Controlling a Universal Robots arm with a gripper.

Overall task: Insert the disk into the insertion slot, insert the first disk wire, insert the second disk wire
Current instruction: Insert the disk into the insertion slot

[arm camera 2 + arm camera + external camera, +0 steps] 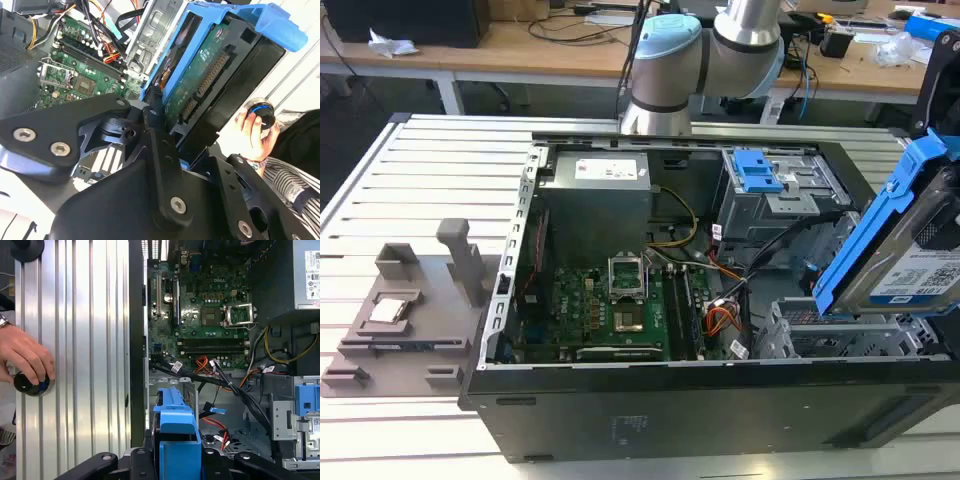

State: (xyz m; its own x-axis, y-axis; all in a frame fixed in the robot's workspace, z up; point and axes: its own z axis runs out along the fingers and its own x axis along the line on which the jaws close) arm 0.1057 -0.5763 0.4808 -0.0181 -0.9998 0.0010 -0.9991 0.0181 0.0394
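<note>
The disk [925, 265], a silver-grey drive with a white label in a bright blue carrier [875, 225], hangs tilted at the exterior view's right, just above the case. My gripper [177, 460] is shut on it; in the second wrist view a black finger [159, 145] presses against the disk [210, 80], whose underside and connector edge show. Below it in the case lies the insertion slot [805, 335], a grey perforated metal cage. In the first wrist view the disk's carrier [176, 432] stands right in front of the insertion slot [172, 385].
The open computer case [650, 410] lies on a slatted metal table [430, 170]. A taller bay with a blue clip [757, 170] sits behind the cage, and loose black and orange cables [725, 315] run beside it. A person's hand [25, 357] rests on a black knob [31, 384].
</note>
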